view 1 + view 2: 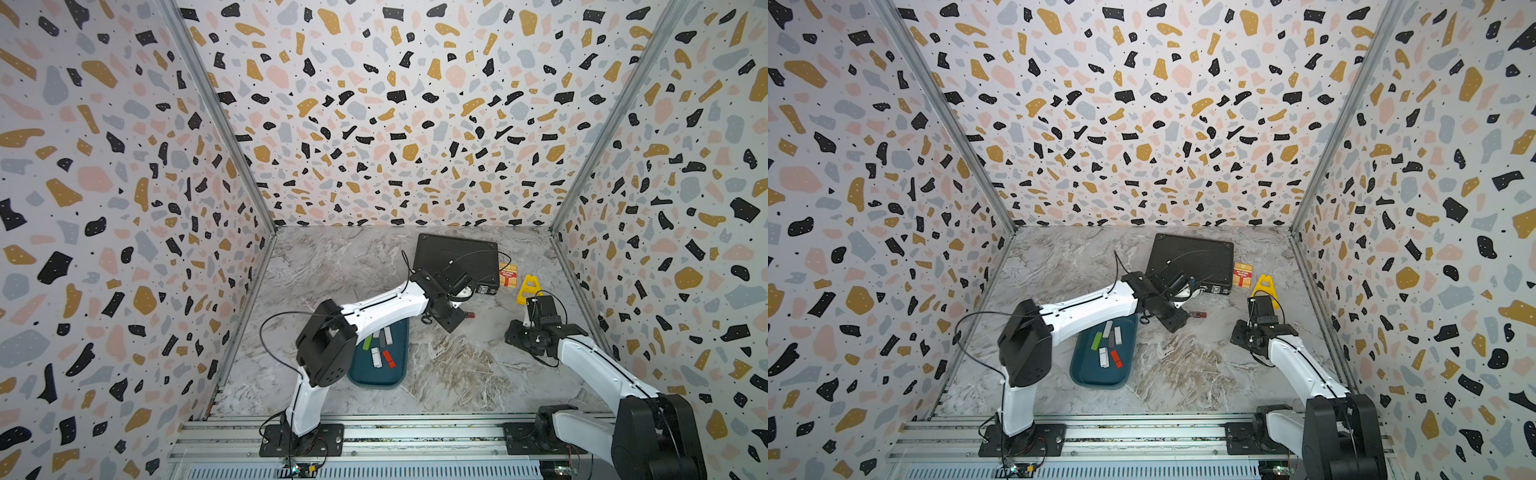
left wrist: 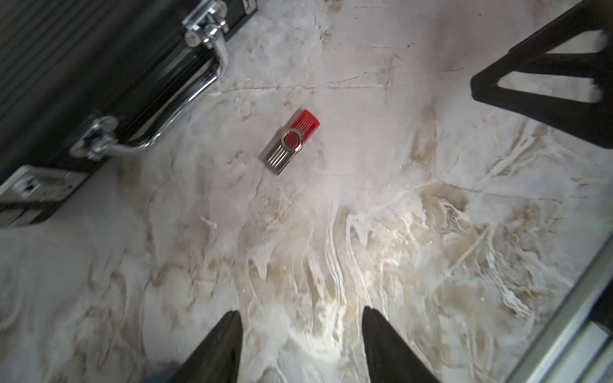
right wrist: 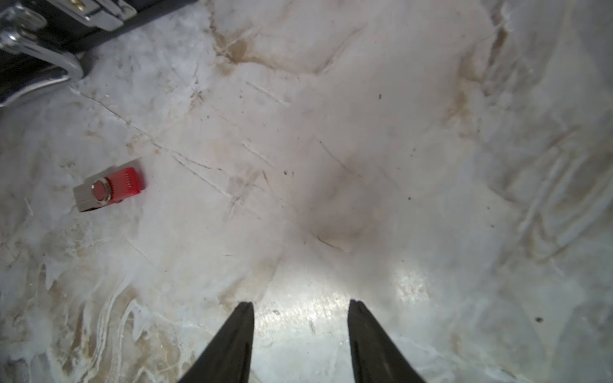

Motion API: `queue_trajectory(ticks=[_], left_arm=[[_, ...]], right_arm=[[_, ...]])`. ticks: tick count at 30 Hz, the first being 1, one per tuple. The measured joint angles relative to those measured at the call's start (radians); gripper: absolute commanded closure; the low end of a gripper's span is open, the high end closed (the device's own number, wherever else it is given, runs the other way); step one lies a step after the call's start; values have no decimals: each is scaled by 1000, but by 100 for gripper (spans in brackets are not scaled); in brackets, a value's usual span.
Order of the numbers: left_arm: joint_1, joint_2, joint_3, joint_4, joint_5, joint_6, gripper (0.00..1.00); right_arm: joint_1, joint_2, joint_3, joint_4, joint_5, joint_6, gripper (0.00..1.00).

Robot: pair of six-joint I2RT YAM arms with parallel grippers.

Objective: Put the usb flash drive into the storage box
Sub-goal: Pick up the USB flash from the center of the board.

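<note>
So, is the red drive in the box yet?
Out. The red drive lies flat on the table beside the briefcase, clear of the box, which holds other drives.

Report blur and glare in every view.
Left wrist: the black briefcase and the picture's edges are smeared, while the red flash drive stays fairly crisp. Right wrist: a bright glare patch sits on the marble table, and the red flash drive looks slightly soft. In both top views: even light, no strong glare, the storage box reasonably sharp.
</note>
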Motion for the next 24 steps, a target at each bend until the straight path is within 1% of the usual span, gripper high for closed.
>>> queue_trajectory(ticks=[4, 8, 16, 20, 24], left_arm=[[1, 154, 142, -29, 11, 71, 38], [1, 246, 227, -43, 17, 122, 38], [1, 327, 295, -51, -3, 182, 38], [1, 360, 351, -51, -8, 200, 38], [1, 414, 426, -59, -5, 212, 42]], right_arm=[[-3, -6, -28, 30, -17, 3, 48], [-3, -10, -44, 47, -27, 3, 49], [-3, 16, -46, 82, -50, 6, 48], [-3, 33, -46, 87, -57, 6, 48], [-3, 34, -46, 91, -61, 6, 49]])
